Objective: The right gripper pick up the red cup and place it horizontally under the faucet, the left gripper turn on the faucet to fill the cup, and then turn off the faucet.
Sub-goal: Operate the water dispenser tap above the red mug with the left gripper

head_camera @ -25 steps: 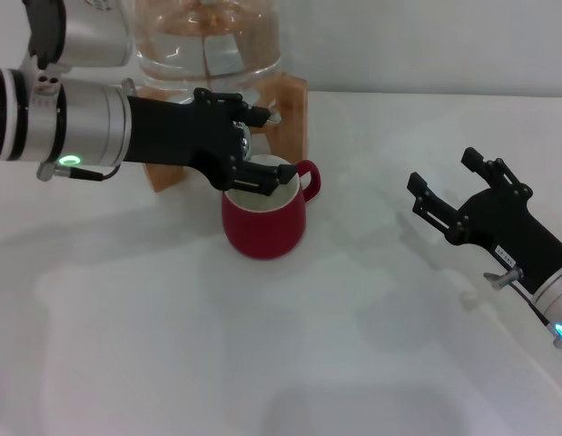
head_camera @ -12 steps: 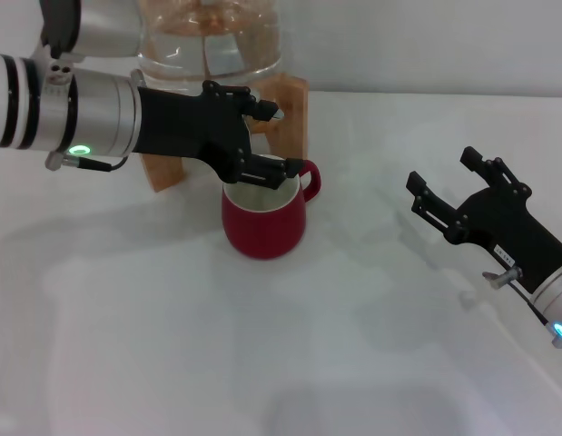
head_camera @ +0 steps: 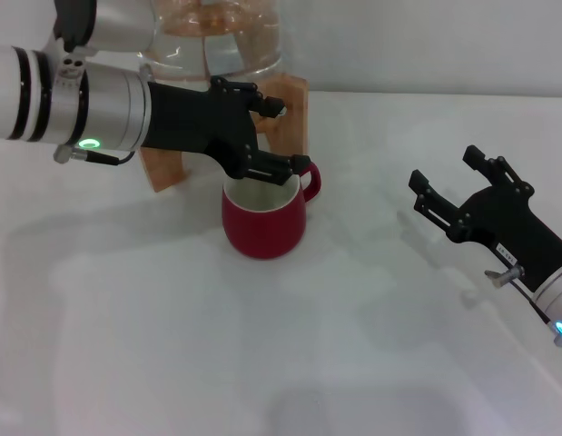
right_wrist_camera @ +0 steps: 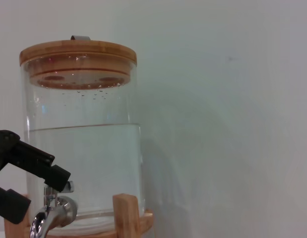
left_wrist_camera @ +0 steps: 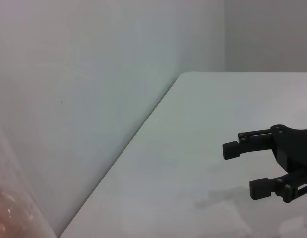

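Note:
The red cup [head_camera: 262, 222] stands upright on the white table [head_camera: 353, 345], just in front of the wooden stand [head_camera: 291, 109]. My left gripper [head_camera: 285, 139] is open above the cup's rim, reaching in from the left, and hides the faucet in the head view. In the right wrist view the chrome faucet [right_wrist_camera: 53, 214] shows at the foot of the glass jar [right_wrist_camera: 84, 144], with the left gripper [right_wrist_camera: 41, 195] straddling it, one finger [right_wrist_camera: 41, 166] close to the lever. My right gripper [head_camera: 444, 171] is open and empty at the right, well away from the cup; the left wrist view also shows it [left_wrist_camera: 242, 168].
The glass dispenser jar [head_camera: 208, 41], partly filled with water, has a wooden lid [right_wrist_camera: 78, 52] and stands at the table's back left. A pale wall [right_wrist_camera: 232, 99] rises behind the table.
My left gripper has shifted a little to the right over the cup's rim. The cup and the right arm have not moved.

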Tool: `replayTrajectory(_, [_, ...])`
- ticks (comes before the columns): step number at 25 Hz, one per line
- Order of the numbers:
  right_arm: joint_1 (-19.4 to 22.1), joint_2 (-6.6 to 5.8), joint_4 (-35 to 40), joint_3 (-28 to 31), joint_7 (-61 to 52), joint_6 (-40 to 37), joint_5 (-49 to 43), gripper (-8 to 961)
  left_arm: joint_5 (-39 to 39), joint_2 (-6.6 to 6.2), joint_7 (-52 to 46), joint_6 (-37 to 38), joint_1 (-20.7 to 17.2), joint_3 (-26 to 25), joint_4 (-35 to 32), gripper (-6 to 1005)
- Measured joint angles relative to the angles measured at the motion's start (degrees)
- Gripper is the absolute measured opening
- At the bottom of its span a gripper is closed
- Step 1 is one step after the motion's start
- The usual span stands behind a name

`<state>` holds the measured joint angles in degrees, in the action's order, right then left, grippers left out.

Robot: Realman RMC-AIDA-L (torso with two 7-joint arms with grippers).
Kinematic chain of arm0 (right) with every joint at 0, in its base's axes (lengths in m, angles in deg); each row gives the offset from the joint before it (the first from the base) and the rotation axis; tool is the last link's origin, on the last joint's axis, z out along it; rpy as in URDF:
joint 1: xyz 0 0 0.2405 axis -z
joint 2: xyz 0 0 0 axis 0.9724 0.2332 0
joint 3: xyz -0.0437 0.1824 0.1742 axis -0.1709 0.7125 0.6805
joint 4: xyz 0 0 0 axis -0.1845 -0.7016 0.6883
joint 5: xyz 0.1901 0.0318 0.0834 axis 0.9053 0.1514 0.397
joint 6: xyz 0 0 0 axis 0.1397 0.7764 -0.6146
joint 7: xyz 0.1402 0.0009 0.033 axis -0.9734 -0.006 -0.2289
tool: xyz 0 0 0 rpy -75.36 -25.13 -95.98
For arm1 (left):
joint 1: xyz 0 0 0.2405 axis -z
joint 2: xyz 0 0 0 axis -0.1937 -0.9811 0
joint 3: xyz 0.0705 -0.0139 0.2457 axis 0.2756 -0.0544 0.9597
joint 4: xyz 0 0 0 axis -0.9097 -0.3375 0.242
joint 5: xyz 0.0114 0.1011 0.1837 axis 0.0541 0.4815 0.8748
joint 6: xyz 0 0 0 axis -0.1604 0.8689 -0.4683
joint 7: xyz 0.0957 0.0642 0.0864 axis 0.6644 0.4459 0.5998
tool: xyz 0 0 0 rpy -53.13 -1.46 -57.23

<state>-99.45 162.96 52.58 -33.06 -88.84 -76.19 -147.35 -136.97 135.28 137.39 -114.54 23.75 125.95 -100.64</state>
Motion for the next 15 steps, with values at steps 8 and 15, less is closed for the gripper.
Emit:
replayTrajectory(8, [0.0,0.00,0.0,0.0,0.0,0.0,0.0,870,0.0,0.03,0.0,0.2,0.5,0.0,0.2,846])
replayTrajectory(15, [0.0,0.00,0.0,0.0,0.0,0.0,0.0,869,0.0,0.04,0.1,0.6,1.1,0.0,0.7,845])
